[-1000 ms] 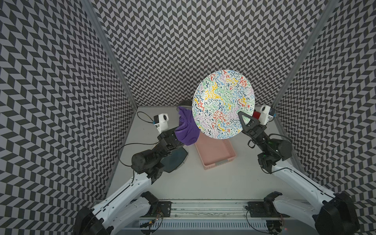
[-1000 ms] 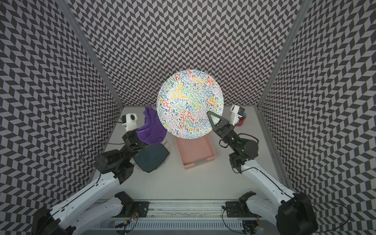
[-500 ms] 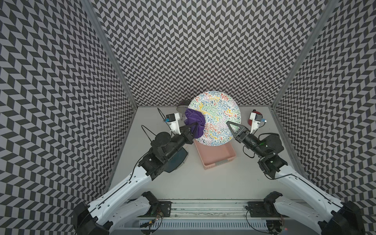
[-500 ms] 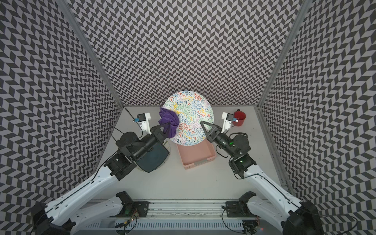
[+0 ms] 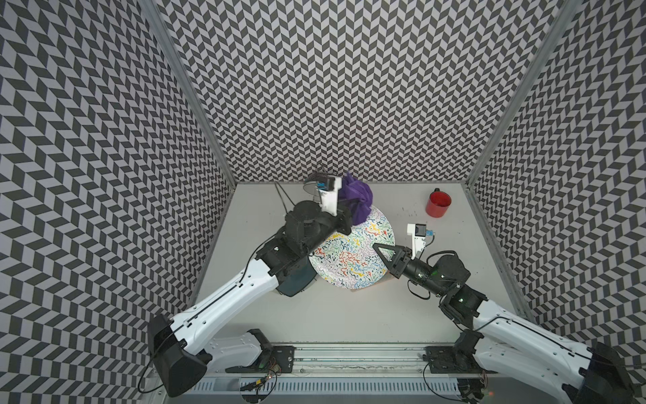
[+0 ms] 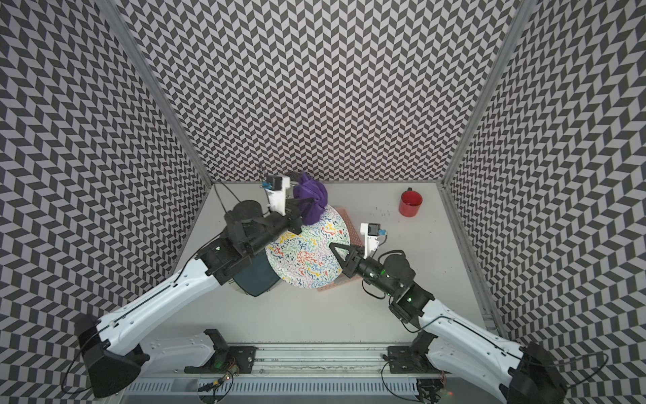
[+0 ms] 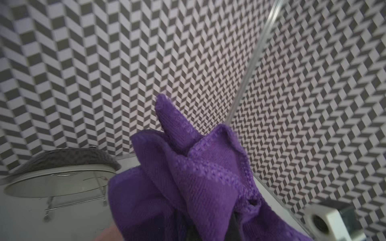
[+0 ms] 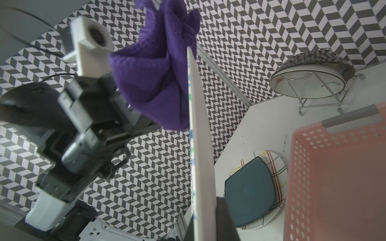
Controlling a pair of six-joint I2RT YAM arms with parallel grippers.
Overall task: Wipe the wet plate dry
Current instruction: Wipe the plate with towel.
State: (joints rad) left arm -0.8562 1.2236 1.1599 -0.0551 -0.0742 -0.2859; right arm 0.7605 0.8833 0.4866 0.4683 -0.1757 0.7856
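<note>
Purple woven cloth (image 5: 356, 199) is bunched in my clamped left gripper (image 6: 301, 207) and pressed against the far rim of the round white plate with multicoloured squiggles (image 5: 353, 252), which my right gripper (image 5: 380, 252) pinches by its right edge, tilted over the pink perforated basket (image 8: 334, 177). Wiping is judged under way: most of the patterned face lies uncovered between my two grippers, and wetness cannot be told. Grey tabletop (image 5: 349, 314) below is lightly speckled, a red mug (image 5: 438, 203) stands well beyond my right gripper, and chevron-patterned walls (image 5: 332, 87) enclose three sides.
</note>
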